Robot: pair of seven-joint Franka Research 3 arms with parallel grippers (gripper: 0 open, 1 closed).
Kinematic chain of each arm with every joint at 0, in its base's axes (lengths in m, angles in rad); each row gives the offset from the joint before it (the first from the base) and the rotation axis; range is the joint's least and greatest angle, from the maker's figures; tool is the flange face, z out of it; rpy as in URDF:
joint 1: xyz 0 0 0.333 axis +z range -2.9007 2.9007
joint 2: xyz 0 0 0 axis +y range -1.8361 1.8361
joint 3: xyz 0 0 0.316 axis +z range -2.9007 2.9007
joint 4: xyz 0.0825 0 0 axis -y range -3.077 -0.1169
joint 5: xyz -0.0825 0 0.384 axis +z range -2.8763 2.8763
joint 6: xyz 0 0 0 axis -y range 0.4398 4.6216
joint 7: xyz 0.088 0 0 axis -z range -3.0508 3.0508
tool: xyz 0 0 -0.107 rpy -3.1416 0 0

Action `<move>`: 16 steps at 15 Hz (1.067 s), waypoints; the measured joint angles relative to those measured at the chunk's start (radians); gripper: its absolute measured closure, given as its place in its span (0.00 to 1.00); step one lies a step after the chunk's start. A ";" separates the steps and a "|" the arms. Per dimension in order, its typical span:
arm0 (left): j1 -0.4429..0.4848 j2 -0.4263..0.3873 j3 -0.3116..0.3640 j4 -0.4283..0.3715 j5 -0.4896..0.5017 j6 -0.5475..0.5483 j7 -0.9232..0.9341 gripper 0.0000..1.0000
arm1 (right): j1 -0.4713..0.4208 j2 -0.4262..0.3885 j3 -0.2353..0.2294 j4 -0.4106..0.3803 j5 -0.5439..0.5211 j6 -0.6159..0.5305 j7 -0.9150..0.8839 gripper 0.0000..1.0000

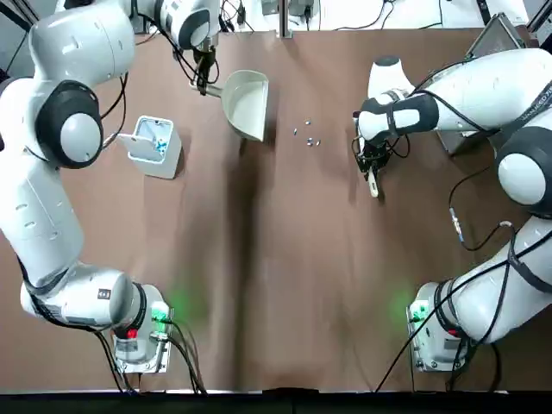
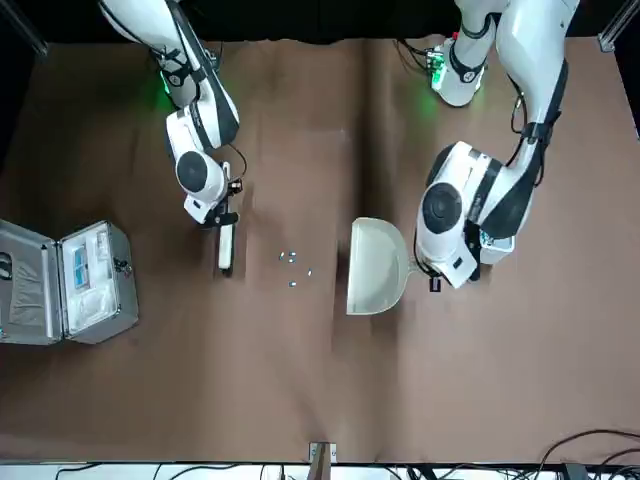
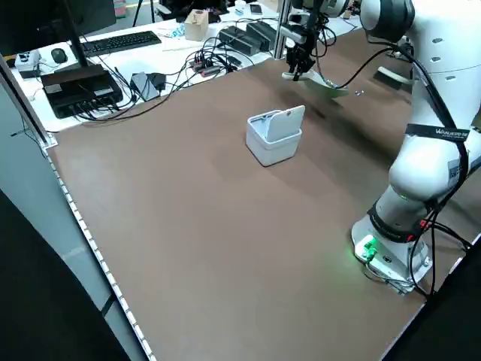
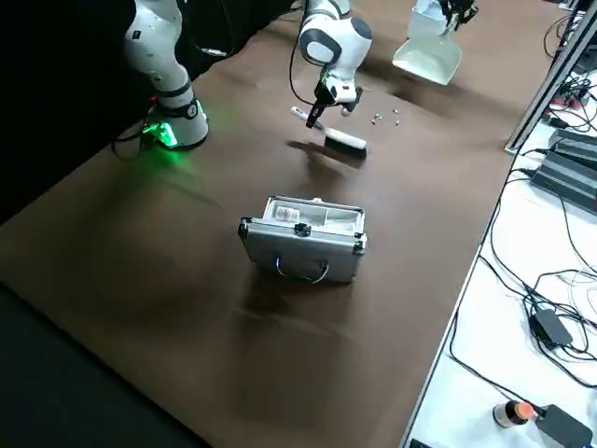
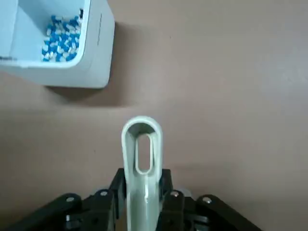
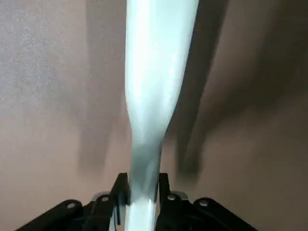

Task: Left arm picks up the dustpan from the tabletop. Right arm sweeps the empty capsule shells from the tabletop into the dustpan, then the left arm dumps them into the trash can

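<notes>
Bare counter lies between the two arm bases, with room for a hand to pass. The dustpan stands in the way on the left of the capsule shells, and the right hand with its brush on their right; between dustpan and brush, only those small shells interrupt the brown surface. The trash can blocks a low path near the left arm, its flap lid raised. Beyond the right hand, the silver case is an obstacle.
</notes>
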 joint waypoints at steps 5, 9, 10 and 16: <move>-0.036 0.022 0.000 -0.001 0.008 0.020 -0.088 0.67 | 0.000 0.000 0.000 0.000 0.000 0.000 0.001 0.70; -0.075 0.027 0.000 -0.040 0.040 0.076 -0.184 0.67 | 0.000 0.000 0.000 0.000 0.000 0.000 0.009 0.74; -0.081 0.028 0.000 -0.043 0.043 0.078 -0.190 0.67 | 0.000 0.000 0.000 0.000 0.000 0.000 0.011 0.74; -0.093 0.047 0.000 -0.047 0.073 0.100 -0.192 0.67 | 0.000 0.000 0.000 0.015 0.001 -0.031 0.018 0.74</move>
